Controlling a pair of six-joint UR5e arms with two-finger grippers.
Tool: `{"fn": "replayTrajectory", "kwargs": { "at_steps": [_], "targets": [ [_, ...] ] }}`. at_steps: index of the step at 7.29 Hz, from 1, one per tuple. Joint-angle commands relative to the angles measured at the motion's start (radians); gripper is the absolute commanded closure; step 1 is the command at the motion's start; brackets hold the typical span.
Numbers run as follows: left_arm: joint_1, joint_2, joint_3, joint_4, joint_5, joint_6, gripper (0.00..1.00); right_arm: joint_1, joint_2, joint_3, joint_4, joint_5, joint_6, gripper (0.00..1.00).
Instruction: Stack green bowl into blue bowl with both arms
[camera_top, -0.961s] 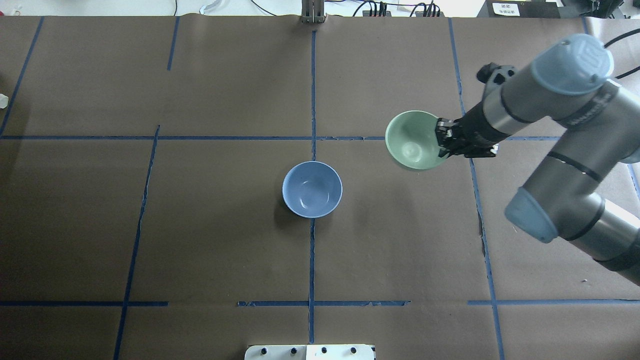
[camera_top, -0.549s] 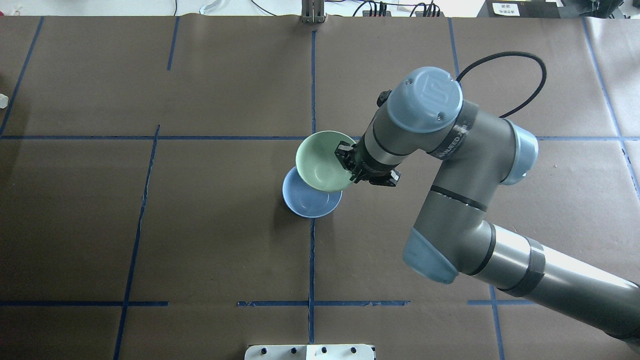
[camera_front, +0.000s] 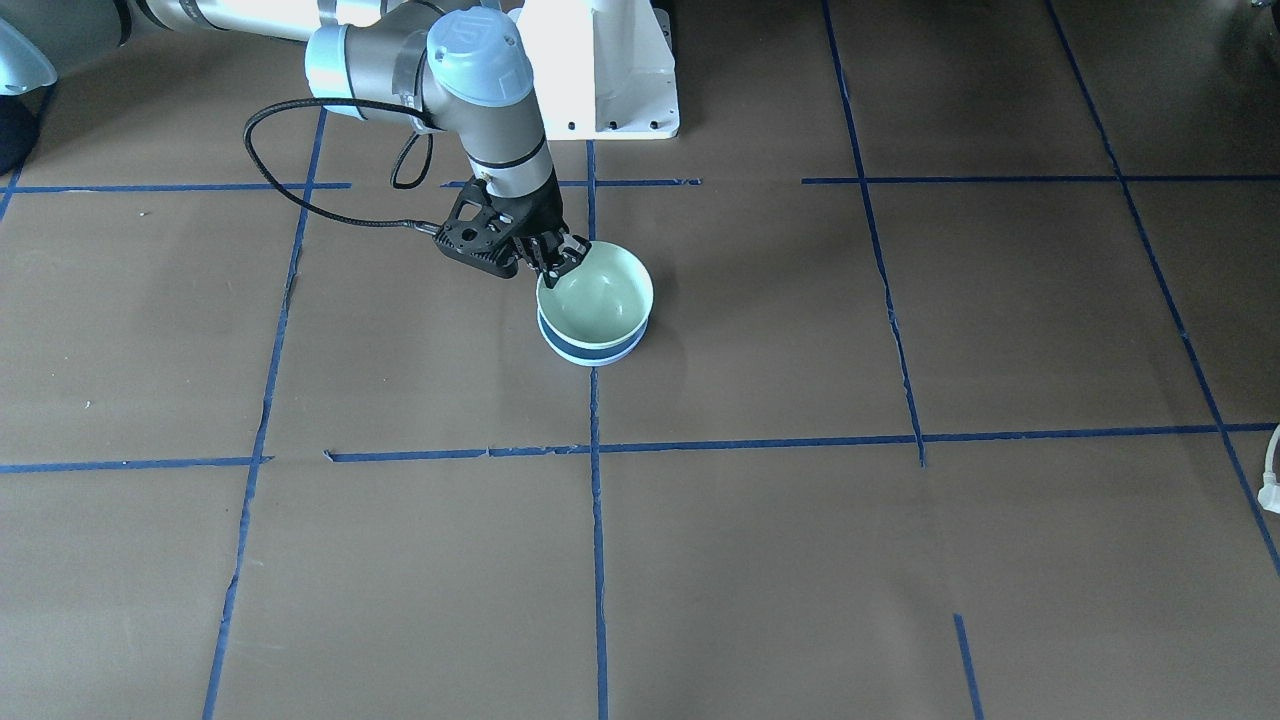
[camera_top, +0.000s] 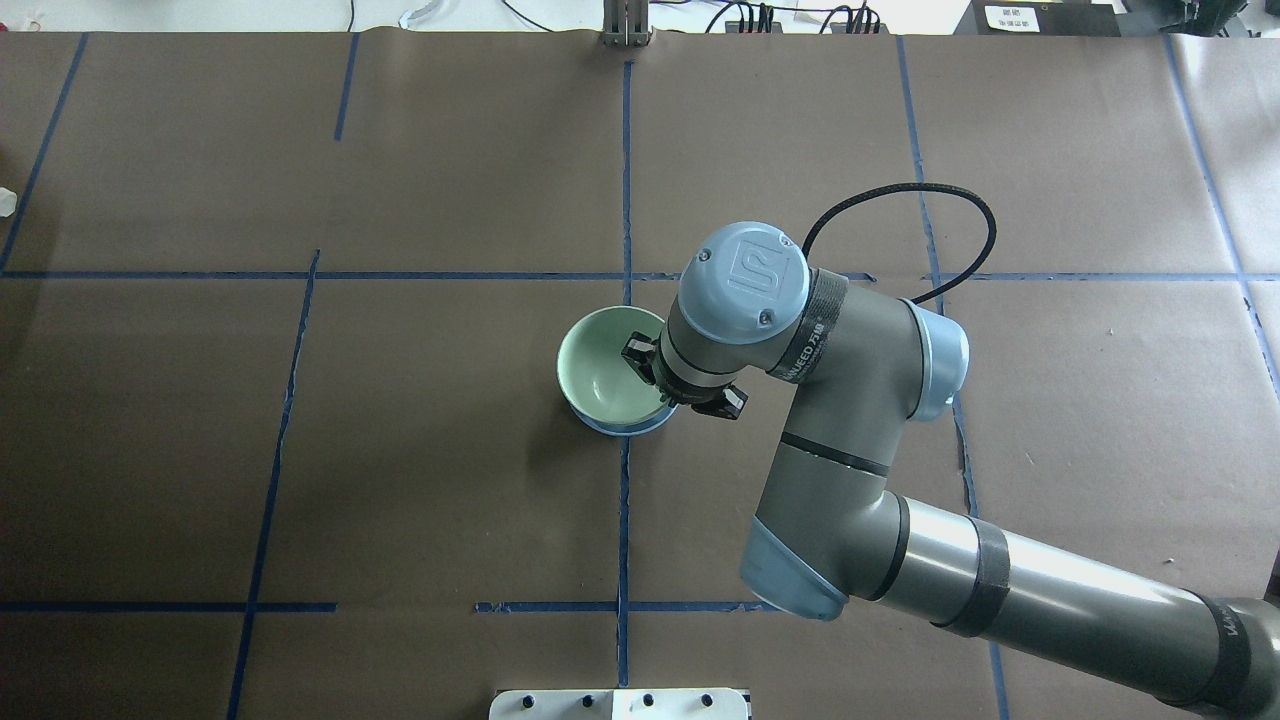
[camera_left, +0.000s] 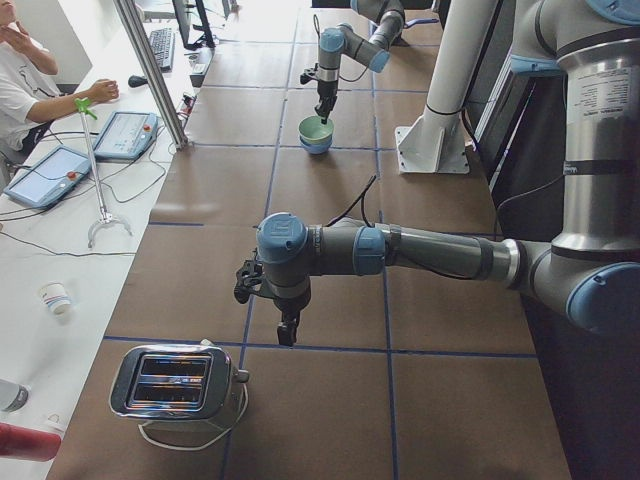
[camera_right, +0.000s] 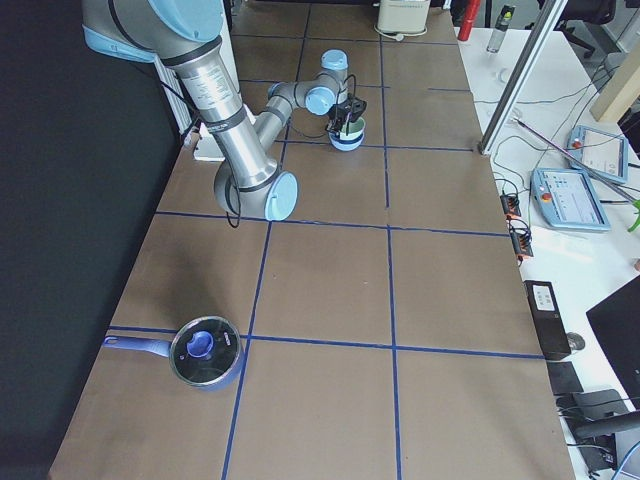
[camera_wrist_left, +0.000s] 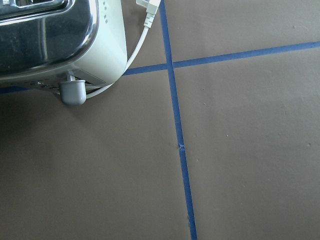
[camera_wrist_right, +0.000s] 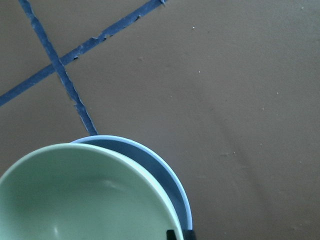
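- Green bowl (camera_front: 597, 297) sits inside the blue bowl (camera_front: 590, 351), near the table (camera_top: 300, 450) centre, on a blue tape line.
- In the front view only a blue band shows below the green rim. In the right wrist view the blue rim shows as a crescent on one side, so the green bowl is offset from it. Cannot tell whether it is fully seated.
- Right gripper (camera_front: 560, 262): fingers narrow, pinching the green bowl's rim on the robot's side, one finger inside the rim and one outside.
- Right arm (camera_top: 860, 400) reaches in from the lower right of the overhead view, its wrist directly over the bowls' edge.
- Left arm (camera_left: 400, 250) is well apart from the bowls, stretched toward the table's left end.
- Left gripper (camera_left: 287, 335) points down above bare table, near the toaster (camera_left: 175, 385). It holds nothing visible. Finger spacing: cannot tell, since only the side view shows it.
- Left wrist view: the toaster's corner, its white cord (camera_wrist_left: 140, 40) and a tape crossing.
- A blue saucepan (camera_right: 205, 352) with a glass lid stands at the table's right end, far from both bowls.
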Motion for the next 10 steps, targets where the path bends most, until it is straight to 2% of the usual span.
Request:
{"fn": "replayTrajectory", "kwargs": {
  "at_steps": [1,2,3,4,5,6,7,9,10],
  "targets": [
    [0.000,0.000,-0.003,0.000,0.000,0.000,0.00,-0.002,0.000,-0.033,0.002,-0.002,-0.005,0.85],
    [0.000,0.000,-0.004,0.000,0.000,0.000,0.00,-0.005,0.000,-0.042,0.002,-0.013,-0.007,0.78],
    [0.000,0.000,-0.004,0.000,0.000,-0.002,0.00,-0.008,0.001,-0.044,0.002,-0.025,-0.008,0.14],
    [0.000,0.000,-0.004,0.000,0.000,0.000,0.00,-0.008,0.001,-0.036,0.004,-0.025,-0.014,0.00],
    [0.000,0.000,-0.001,0.000,0.001,-0.002,0.00,0.021,0.001,-0.001,-0.001,-0.012,-0.022,0.00],
    [0.000,0.000,0.005,-0.001,0.000,0.003,0.00,0.098,-0.016,0.027,-0.013,0.087,-0.083,0.00],
    [0.002,0.000,0.019,-0.001,0.001,0.009,0.00,0.202,-0.026,0.028,-0.074,0.195,-0.235,0.00],
    [0.002,0.012,0.017,-0.001,0.032,0.011,0.00,0.429,-0.110,0.025,-0.192,0.301,-0.699,0.00],
    [0.002,0.012,0.036,0.003,0.038,0.002,0.00,0.541,-0.182,0.024,-0.203,0.367,-0.920,0.00]
  ]
}}
